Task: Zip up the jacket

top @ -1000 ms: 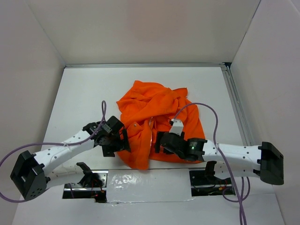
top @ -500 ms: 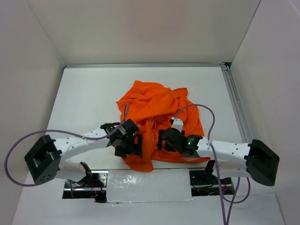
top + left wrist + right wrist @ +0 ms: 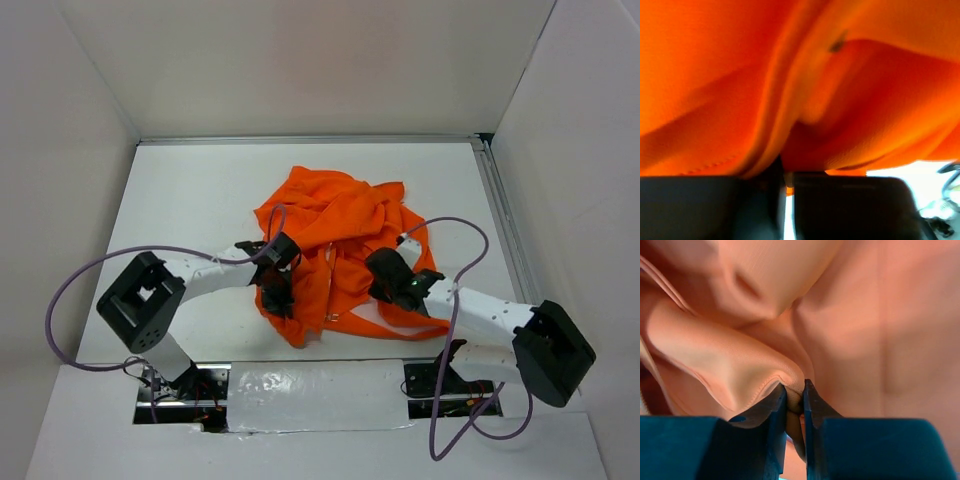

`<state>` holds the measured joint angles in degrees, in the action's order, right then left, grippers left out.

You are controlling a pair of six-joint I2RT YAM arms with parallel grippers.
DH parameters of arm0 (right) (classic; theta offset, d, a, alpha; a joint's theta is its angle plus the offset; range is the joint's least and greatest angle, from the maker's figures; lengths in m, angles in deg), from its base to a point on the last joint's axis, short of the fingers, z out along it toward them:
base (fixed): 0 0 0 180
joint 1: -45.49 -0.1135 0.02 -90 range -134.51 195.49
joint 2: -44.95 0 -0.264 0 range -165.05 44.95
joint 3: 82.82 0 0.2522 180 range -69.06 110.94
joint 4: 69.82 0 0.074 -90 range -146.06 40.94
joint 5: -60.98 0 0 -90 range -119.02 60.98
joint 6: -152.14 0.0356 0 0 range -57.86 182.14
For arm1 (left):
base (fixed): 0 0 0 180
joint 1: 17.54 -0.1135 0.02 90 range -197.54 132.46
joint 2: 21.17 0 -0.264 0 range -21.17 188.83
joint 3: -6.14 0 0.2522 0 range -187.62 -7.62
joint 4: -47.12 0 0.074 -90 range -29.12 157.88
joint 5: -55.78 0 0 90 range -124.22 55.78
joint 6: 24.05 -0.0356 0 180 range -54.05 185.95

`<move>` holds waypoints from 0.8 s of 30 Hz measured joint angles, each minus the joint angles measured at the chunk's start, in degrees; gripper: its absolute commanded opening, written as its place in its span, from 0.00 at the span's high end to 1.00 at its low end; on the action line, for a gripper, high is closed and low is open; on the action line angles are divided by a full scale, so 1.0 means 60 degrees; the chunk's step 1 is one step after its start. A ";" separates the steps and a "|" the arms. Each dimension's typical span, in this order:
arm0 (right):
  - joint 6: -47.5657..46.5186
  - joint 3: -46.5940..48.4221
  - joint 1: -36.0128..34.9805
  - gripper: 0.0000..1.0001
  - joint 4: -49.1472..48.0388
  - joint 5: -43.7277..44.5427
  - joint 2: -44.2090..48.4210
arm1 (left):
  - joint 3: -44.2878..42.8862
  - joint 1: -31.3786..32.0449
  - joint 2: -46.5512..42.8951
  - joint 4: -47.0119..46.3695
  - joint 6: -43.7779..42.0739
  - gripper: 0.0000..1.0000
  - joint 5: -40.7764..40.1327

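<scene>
Left end effector [image 3: 786, 182] and right end effector [image 3: 794, 397] each pinch the jacket [image 3: 340, 215] between them.

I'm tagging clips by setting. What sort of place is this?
Probably a lab test cell, not a home: a white table boxed in by plain white walls, with the left arm and right arm bolted at its near edge, working one orange jacket.

One camera sits high up at the near edge and looks down on the whole white surface [image 3: 180, 200]. The other two ride on the wrists, very close up. One looks past the left tool [image 3: 785, 176] into orange jacket [image 3: 850, 100] cloth. One looks past the right tool [image 3: 795, 396] into a pale fold. All three see the same jacket.
</scene>
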<state>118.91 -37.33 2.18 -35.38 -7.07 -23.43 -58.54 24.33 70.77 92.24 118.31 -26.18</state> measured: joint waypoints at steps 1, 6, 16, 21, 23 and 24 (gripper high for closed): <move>-0.0055 0.0000 0.0361 0.92 0.0011 0.0015 0.0160 | -0.0193 -0.0204 0.0208 0.0004 -0.0051 0.98 0.0131; -0.0790 0.0058 0.1650 0.99 0.0189 -0.0233 0.1002 | -0.1035 -0.1392 0.1013 -0.0433 -0.0266 1.00 0.0601; -0.1963 0.0313 0.1796 0.92 0.0885 -0.3872 0.3923 | -0.0863 -0.1698 0.0335 -0.1115 -0.0641 1.00 0.0415; -0.1916 -0.0401 0.1698 0.78 0.1384 -0.4579 0.4656 | -0.0211 -0.1501 -0.0634 -0.1249 -0.0670 1.00 0.0426; -0.1756 -0.0678 0.1654 0.67 0.1654 -0.4437 0.4561 | -0.0026 -0.1395 -0.0812 -0.1249 -0.0663 0.97 0.0419; -0.1617 -0.0794 0.1632 0.59 0.1843 -0.4266 0.4452 | 0.0040 -0.1344 -0.0852 -0.1235 -0.0663 0.91 0.0412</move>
<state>109.21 -42.10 11.98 -24.32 -32.66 3.28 -58.30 16.27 65.66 84.83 114.33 -23.71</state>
